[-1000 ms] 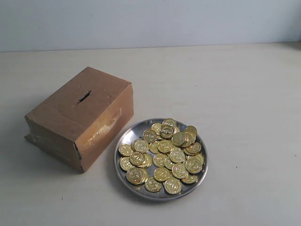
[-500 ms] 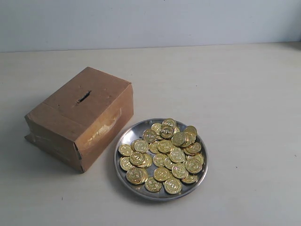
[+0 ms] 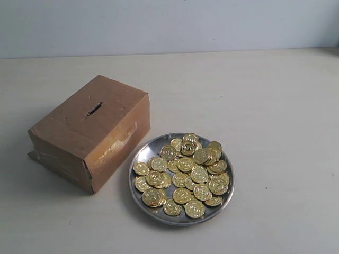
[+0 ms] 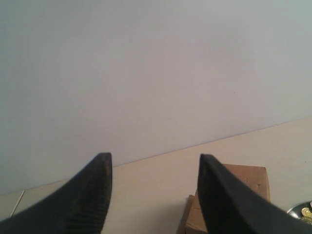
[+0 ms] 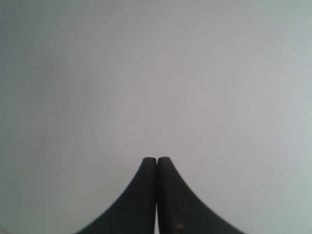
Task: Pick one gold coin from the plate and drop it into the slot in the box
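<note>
A silver plate (image 3: 139, 159) heaped with several gold coins (image 3: 185, 174) rests on the table right of centre in the exterior view. Just left of it stands the brown cardboard box (image 3: 111, 140), with the dark slot (image 3: 94, 109) in its top face. Neither arm shows in the exterior view. My left gripper (image 4: 155, 158) is open and holds nothing; past its fingers (image 4: 92, 195) I see a corner of the box (image 4: 251, 178) and a sliver of the plate (image 4: 303, 211). My right gripper (image 5: 156, 160) is shut and empty, facing a plain pale wall.
The pale table (image 3: 275, 106) stretches to the right of the plate and behind the box, up to a light wall (image 3: 169, 24) at the back.
</note>
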